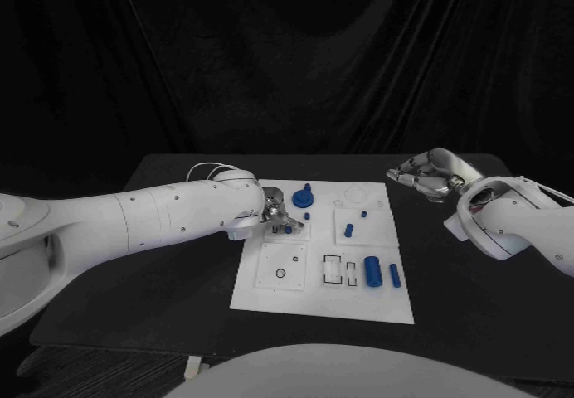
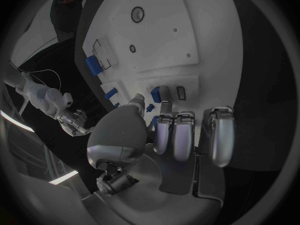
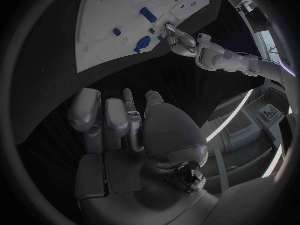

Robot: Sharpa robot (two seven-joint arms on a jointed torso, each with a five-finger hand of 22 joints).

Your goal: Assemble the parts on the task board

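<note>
Flat white task board, stubby blue cylinders (glossy), metallic left hand

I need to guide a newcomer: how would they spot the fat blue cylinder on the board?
Find the white task board mid-table. Along its right side, toward the robot, two blue parts lie side by side. The blue cylinder is the thicker, inner one; its neighbour, the blue pin, is slimmer.

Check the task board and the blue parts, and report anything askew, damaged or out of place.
Nothing stands out. The task board lies flat on the table, and the blue parts sit on it, none off the plate. The left hand is over the board's far left area; the right hand hangs beside the board's far right corner.
</note>
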